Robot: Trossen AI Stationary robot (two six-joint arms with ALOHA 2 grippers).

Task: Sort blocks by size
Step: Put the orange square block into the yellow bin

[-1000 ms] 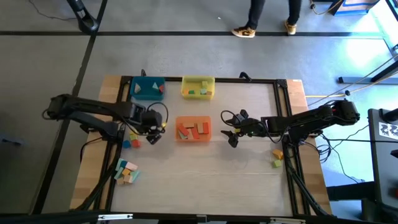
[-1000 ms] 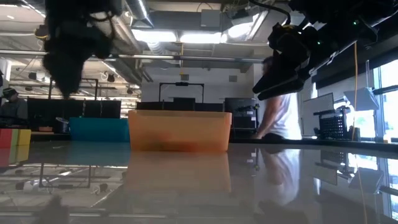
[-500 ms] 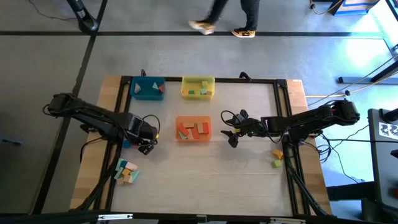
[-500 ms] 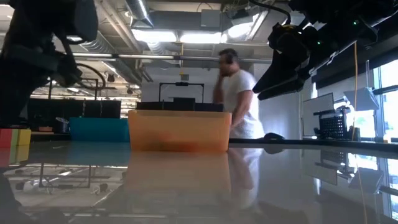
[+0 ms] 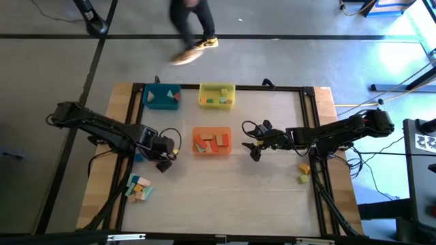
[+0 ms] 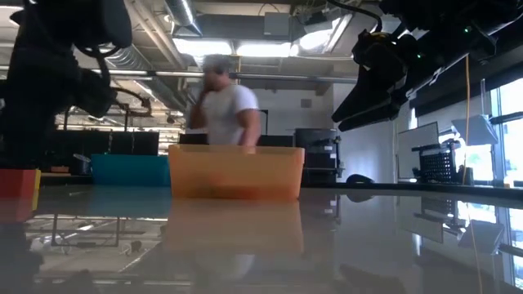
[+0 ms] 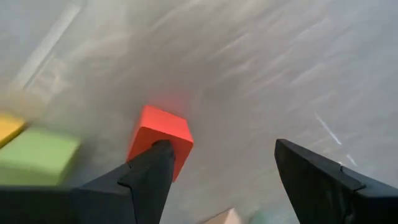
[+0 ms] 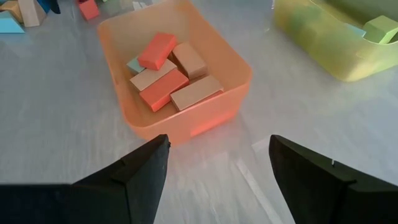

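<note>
My left gripper (image 5: 163, 163) is open, low over the table left of the orange tray (image 5: 211, 141). In the left wrist view (image 7: 221, 155) a red block (image 7: 163, 127) lies on the table by one fingertip, with a green block (image 7: 37, 155) and a yellow block (image 7: 9, 127) beside it. My right gripper (image 5: 252, 150) is open and empty, hovering right of the orange tray. The tray (image 8: 205, 109) holds several red and natural wood blocks (image 8: 168, 74). My left gripper has one fingertip (image 7: 155, 158) in front of the red block's near corner (image 7: 177, 146), coming from above. I cannot tell whether it touches the block. The block lies flat on the table.
A blue tray (image 5: 161, 96) and a yellow tray (image 5: 216, 95) with blocks stand at the far edge. Loose blocks lie at the near left (image 5: 139, 188) and by the right edge (image 5: 303, 173). A person (image 6: 221, 102) walks behind the table.
My left gripper has gone from beside the orange tray toward the table's near edge and down toward the loose blocks at the left. My right gripper has kept still. The person behind the table has walked from right to left.
</note>
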